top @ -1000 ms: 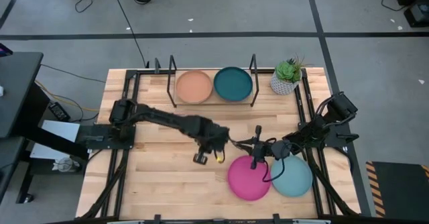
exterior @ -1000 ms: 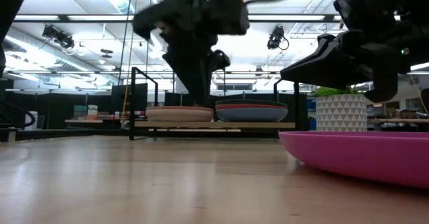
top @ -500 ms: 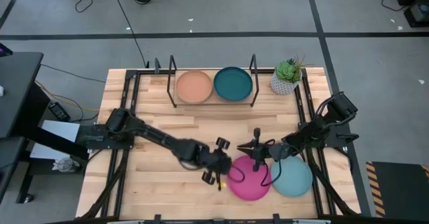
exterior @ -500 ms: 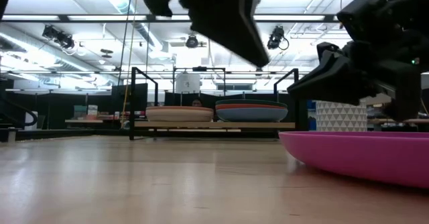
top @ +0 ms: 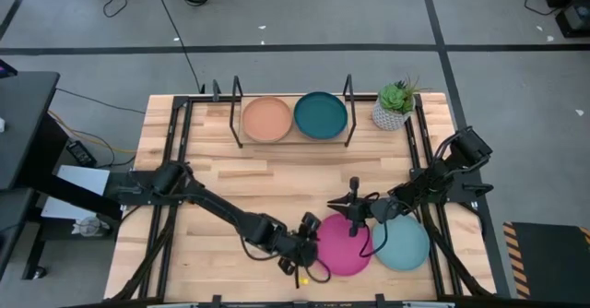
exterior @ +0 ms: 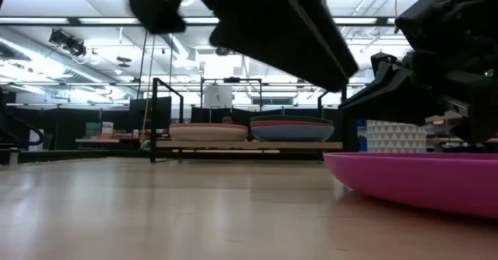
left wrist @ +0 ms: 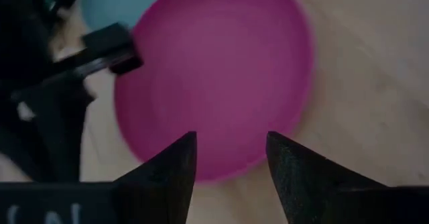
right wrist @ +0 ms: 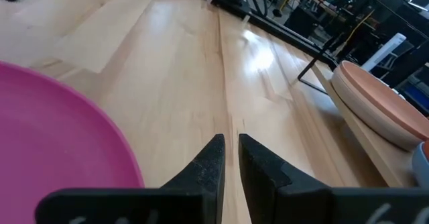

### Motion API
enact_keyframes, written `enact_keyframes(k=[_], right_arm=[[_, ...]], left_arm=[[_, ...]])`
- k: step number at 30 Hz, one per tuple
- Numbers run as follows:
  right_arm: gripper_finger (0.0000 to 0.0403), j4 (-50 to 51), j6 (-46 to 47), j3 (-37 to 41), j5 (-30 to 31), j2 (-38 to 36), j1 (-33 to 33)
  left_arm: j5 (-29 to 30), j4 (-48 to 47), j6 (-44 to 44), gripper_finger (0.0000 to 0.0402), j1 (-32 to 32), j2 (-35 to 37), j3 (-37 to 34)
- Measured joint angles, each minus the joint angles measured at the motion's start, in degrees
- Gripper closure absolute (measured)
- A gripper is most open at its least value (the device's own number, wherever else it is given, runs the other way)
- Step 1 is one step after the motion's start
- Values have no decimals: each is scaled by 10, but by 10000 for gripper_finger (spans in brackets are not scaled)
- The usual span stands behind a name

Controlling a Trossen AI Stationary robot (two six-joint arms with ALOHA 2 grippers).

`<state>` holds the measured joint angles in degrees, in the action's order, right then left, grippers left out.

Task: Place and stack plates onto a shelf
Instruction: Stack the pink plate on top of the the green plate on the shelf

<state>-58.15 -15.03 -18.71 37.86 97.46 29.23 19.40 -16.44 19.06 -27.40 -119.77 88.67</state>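
A pink plate [top: 343,245] lies flat on the table near its front edge, with a light teal plate [top: 404,242] beside it to the right. My left gripper [left wrist: 231,150] hangs open over the pink plate's near-left rim [top: 318,249], fingers pointing down. My right gripper [right wrist: 231,158] is shut and hovers by the pink plate's far edge [top: 353,218], holding nothing. On the shelf [top: 293,144] at the back, a tan plate [top: 267,119] tops the left stack and a dark teal plate [top: 320,114] tops the right stack.
A potted plant in a white pot [top: 394,107] stands at the shelf's right end. The shelf's black uprights [exterior: 162,116] rise at both ends. Bare wood [top: 230,197] stretches between the shelf and the two loose plates, and to their left.
My left gripper has swung from the table's middle toward the near edge and the pink plate, coming over its near-left rim, and its fingers have spread apart. The plates have not moved.
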Motion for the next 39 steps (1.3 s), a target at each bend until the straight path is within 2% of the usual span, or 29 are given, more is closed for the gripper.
enact_keyframes(k=[11,18,21,26,30,33,39], right_arm=[[353,-5,7,2,-3,0,0],[353,-4,11,4,-3,-1,0],[353,-4,11,4,-3,-1,0],[353,-6,8,4,-2,-1,0],[353,-75,-39,4,1,-2,17],[353,-113,-80,4,41,-2,41],[353,-143,-115,3,208,-3,75]], left_arm=[[-21,53,83,220,-9,-46,0],[-30,44,99,226,-6,-74,-1],[-26,50,103,251,-6,-77,0],[-33,48,83,326,-6,-77,0],[-54,38,57,384,-8,-68,0],[-63,9,17,386,-8,-39,-1],[-49,-77,-54,386,-4,41,0]])
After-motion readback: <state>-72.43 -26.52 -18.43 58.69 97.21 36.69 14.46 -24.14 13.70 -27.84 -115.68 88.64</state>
